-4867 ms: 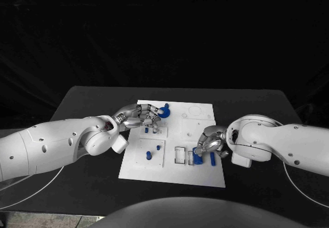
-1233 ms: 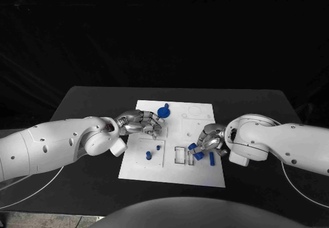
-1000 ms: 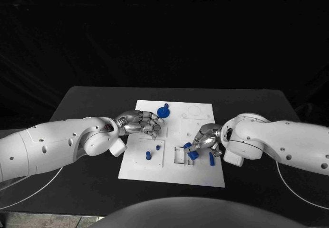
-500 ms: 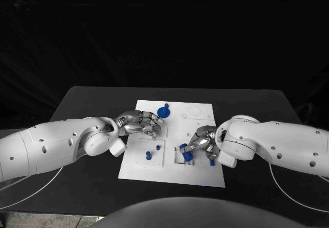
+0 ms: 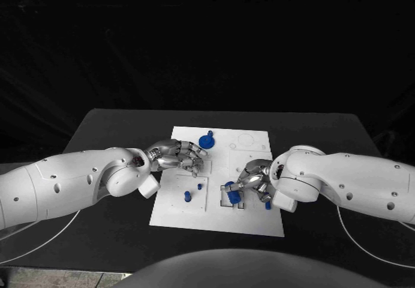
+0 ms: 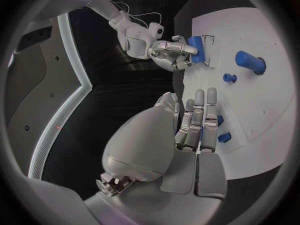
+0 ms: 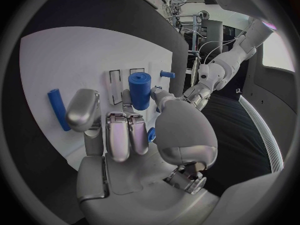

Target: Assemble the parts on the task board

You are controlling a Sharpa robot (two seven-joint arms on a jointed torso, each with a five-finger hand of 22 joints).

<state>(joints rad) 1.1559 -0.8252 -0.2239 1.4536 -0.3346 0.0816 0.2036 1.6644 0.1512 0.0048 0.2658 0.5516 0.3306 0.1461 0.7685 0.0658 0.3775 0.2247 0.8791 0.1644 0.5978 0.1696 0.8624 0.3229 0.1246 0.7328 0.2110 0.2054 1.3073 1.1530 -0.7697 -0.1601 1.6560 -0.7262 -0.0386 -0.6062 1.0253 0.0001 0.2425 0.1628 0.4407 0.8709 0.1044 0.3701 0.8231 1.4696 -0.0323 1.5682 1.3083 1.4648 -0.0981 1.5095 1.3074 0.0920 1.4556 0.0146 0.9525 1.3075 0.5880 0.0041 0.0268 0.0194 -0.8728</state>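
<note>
The white task board [image 5: 255, 221] lies mid-table. My right hand [image 5: 252, 179] grips a short blue cylinder [image 5: 232, 188] just above the two rectangular slots [image 5: 226, 196]; the right wrist view shows the cylinder [image 7: 139, 90] upright between the fingertips of the right hand [image 7: 125, 130] over a slot [image 7: 115, 87]. My left hand [image 5: 178, 156] hovers over the board's left part with its fingers curled together. In the left wrist view, small blue pieces [image 6: 223, 136] peek from under the left hand [image 6: 187, 130]. A round blue part [image 5: 207, 141] stands at the board's far edge.
A blue peg [image 5: 188, 195] and a small blue knob [image 5: 200, 186] sit in the near left plate. A blue bar [image 5: 267, 204] lies on the board under my right wrist, also in the right wrist view as the blue bar [image 7: 56, 109]. Black table [image 5: 104, 126] surrounds the board.
My right hand has carried the blue cylinder leftward, from beside the blue bar to over the rectangular slots. My left hand has drawn back from the round blue part and since stayed still.
</note>
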